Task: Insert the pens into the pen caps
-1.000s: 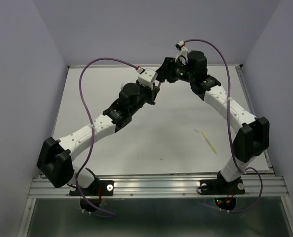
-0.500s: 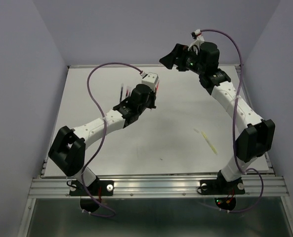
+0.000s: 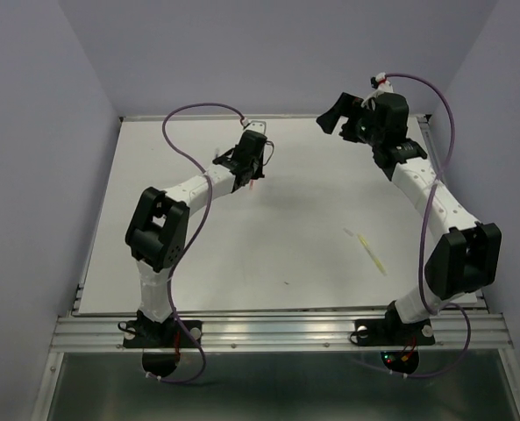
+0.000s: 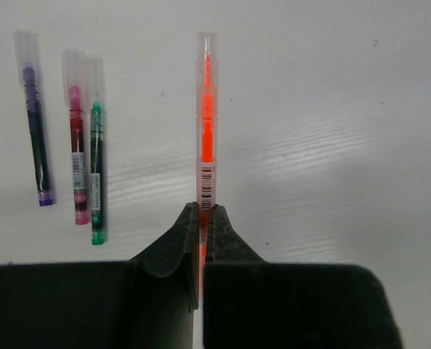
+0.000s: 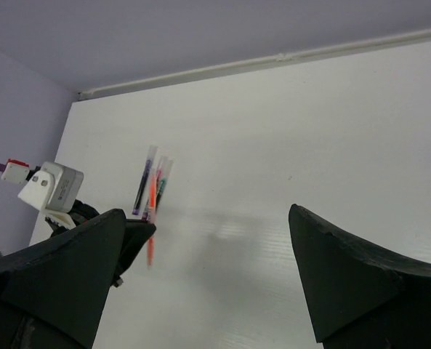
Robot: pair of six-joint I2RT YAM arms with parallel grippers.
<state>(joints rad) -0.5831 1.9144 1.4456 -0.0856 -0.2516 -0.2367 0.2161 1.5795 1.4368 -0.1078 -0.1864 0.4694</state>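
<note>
L gripper [image 4: 201, 218]: clamped on orange pen [image 4: 206, 123] | R gripper [image 5: 209, 218]: jaws spread wide | blue pen [image 4: 35, 138], red pen [image 4: 77, 149], green pen [image 4: 97, 163] on table [image 4: 331, 109]

A white bench [image 3: 286, 237] with a faintly streaked, matt top is seen, closed in on the left, right and far sides by plain lavender walls [image 3: 32, 132]. A pale strip [image 5: 273, 59] is run along the joint where the bench top meets the far wall. Along the near edge a ribbed aluminium rail [image 3: 277, 331] is fixed, with a dark glassy panel [image 3: 268, 386] set below it, and a small dark speck [image 3: 286, 282] is marked on the bench top near that rail.
</note>
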